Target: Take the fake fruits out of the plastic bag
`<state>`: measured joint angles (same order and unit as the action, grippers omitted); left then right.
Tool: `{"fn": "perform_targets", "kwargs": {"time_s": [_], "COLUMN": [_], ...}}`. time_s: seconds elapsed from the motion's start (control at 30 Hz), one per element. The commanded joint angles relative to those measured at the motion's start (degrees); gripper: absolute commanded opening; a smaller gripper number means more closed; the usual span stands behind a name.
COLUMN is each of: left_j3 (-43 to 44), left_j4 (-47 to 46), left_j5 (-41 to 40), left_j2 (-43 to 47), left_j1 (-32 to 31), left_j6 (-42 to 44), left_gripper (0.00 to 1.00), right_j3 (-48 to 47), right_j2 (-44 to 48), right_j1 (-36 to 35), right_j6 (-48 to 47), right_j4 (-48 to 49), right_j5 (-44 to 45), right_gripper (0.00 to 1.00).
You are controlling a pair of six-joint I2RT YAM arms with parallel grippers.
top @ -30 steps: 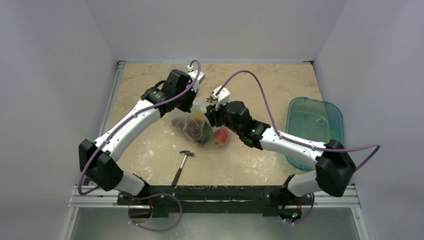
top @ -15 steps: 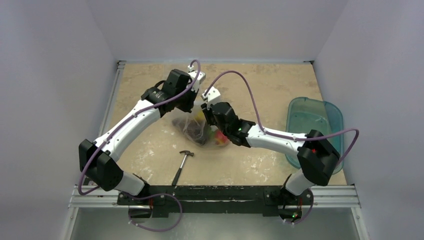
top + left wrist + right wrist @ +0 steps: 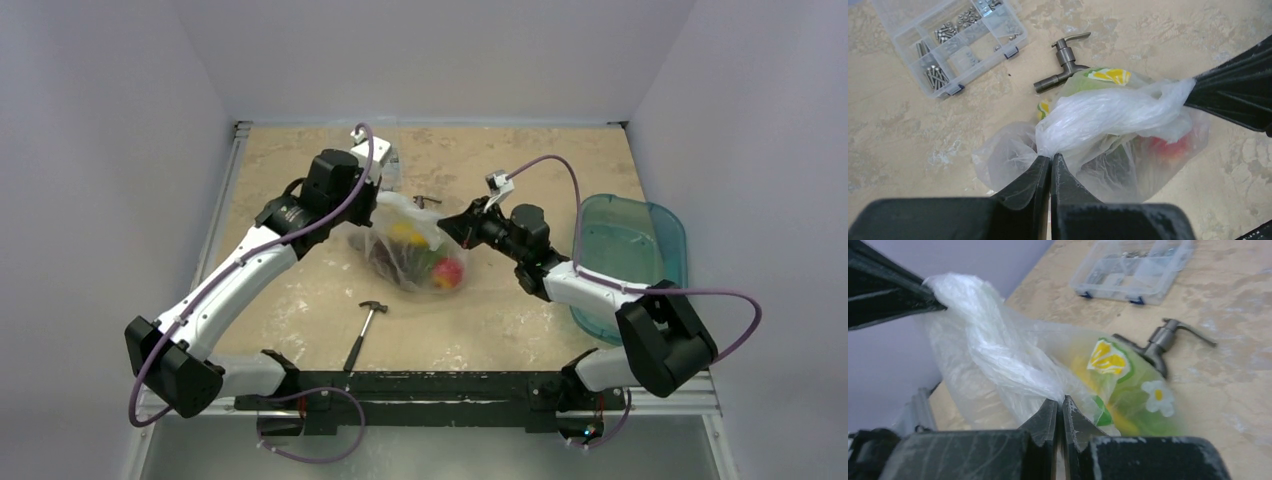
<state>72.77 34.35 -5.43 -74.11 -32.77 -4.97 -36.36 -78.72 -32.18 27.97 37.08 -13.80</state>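
Note:
The plastic bag [image 3: 410, 250] lies at the table's middle, its top stretched between both grippers. It also shows in the left wrist view [image 3: 1098, 120] and the right wrist view [image 3: 988, 355]. Fake fruits show through it: a yellow one [image 3: 405, 232], a red one [image 3: 447, 272] and a dark bunch [image 3: 390, 262]. My left gripper [image 3: 382, 205] is shut on the bag's left top edge [image 3: 1050, 156]. My right gripper [image 3: 445, 228] is shut on the bag's right top edge [image 3: 1060, 401]. The red fruit also shows in the left wrist view [image 3: 1168, 147].
A hammer [image 3: 365, 330] lies in front of the bag. A metal tap [image 3: 1063, 62] and a clear parts box [image 3: 948, 40] lie behind the bag. A teal bin [image 3: 628, 250] stands at the right edge.
Both arms have moved: the left gripper rose a little, the right gripper swung right. The bag's top is now stretched wide between them.

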Motion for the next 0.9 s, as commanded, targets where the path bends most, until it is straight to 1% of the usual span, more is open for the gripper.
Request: {"fn": "perform_targets", "kwargs": {"time_s": [0.0, 0.1, 0.13, 0.2, 0.23, 0.27, 0.3, 0.33, 0.37, 0.5, 0.63, 0.7, 0.73, 0.8, 0.83, 0.87], "left_j3": [-0.69, -3.71, -4.30, -5.28, -5.69, -5.86, -5.82, -5.57, -4.88, -1.37, 0.99, 1.73, 2.08, 2.70, 2.91, 3.23], "left_j4": [-5.45, -8.60, -9.46, -10.98, -11.93, -12.51, -12.98, -13.08, -12.73, -9.96, -7.67, -6.83, -6.24, -4.93, -4.46, -3.66], "left_j5": [-5.77, -5.47, -4.95, -2.52, -0.06, 2.11, 3.88, 4.96, 6.22, 8.22, 8.35, 8.68, 8.61, 8.44, 8.23, 7.98], "left_j2": [4.20, 6.77, 7.67, 9.10, 9.60, 9.75, 9.46, 8.92, 8.17, 3.45, -0.18, -1.22, -1.70, -2.59, -2.99, -3.36], "left_j1": [0.19, 0.18, 0.16, 0.21, 0.21, 0.17, 0.18, 0.14, 0.12, 0.22, 0.42, 0.44, 0.43, 0.40, 0.41, 0.43], "left_j6": [-1.35, -1.13, -0.91, -0.24, 0.66, 1.36, 1.88, 2.39, 2.77, 4.29, 4.19, 4.11, 4.10, 4.41, 4.70, 4.71], "left_gripper": [0.00, 0.00, 0.06, 0.41, 0.56, 0.70, 0.80, 0.88, 0.92, 0.94, 0.91, 0.86, 0.83, 0.73, 0.69, 0.68], "right_j3": [0.44, 0.26, -0.04, -1.22, -1.87, -2.28, -2.64, -3.06, -3.36, -3.99, -4.74, -4.79, -4.85, -5.04, -5.11, -5.20], "right_j2": [-0.21, -0.33, -0.44, -0.91, -1.17, -1.36, -1.43, -1.50, -1.58, -1.70, -1.94, -2.20, -2.16, -2.30, -2.22, -2.03], "right_j1": [0.81, 0.81, 0.81, 0.74, 0.79, 0.73, 0.73, 0.73, 0.67, 0.26, -0.49, -0.75, -0.86, -0.93, -0.93, -0.95], "right_j6": [6.41, 6.77, 6.13, 4.63, 4.04, 3.63, 3.04, 2.38, 1.82, 0.23, -1.14, -1.24, -1.37, -1.64, -1.95, -2.27], "right_j4": [7.59, 7.43, 7.19, 5.63, 4.95, 4.69, 3.93, 3.21, 2.74, 1.53, 0.18, 0.05, -0.09, -0.60, -1.06, -1.43], "right_j5": [-17.03, -16.01, -16.14, -16.33, -17.01, -17.57, -17.99, -18.31, -18.69, -19.41, -19.16, -19.05, -19.00, -18.86, -18.75, -18.58], "right_gripper": [0.00, 0.00, 0.00, 0.00, 0.00, 0.00, 0.00, 0.00, 0.00, 0.00, 0.00, 0.00, 0.00, 0.00, 0.00, 0.00]}}
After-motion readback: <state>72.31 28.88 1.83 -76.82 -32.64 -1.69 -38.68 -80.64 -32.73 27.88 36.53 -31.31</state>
